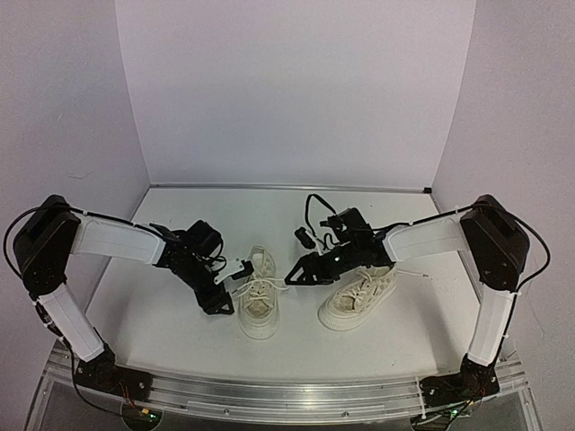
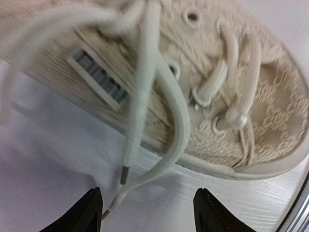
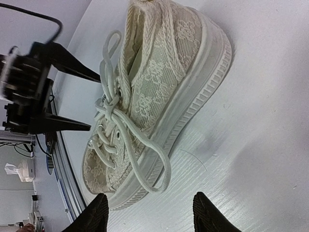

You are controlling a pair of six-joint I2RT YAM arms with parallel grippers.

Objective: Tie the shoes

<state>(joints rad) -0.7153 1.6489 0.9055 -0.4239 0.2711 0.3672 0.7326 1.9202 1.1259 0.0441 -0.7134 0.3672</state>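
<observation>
Sneakers, cream canvas (image 1: 259,303), mid-frame on white tabletop (image 1: 153,314); left tool (image 2: 149,215), right tool (image 3: 150,215) spread empty beside loose white laces (image 2: 145,96), likely for pickup.

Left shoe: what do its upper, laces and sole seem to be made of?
On the left shoe, the upper looks like woven canvas-type fabric, matte cream, with its patterned weave visible. The laces look like soft white textile cord, smooth and bending limply. The sole is probably rubber: pale, matte, with moulded ribs along its side.
</observation>
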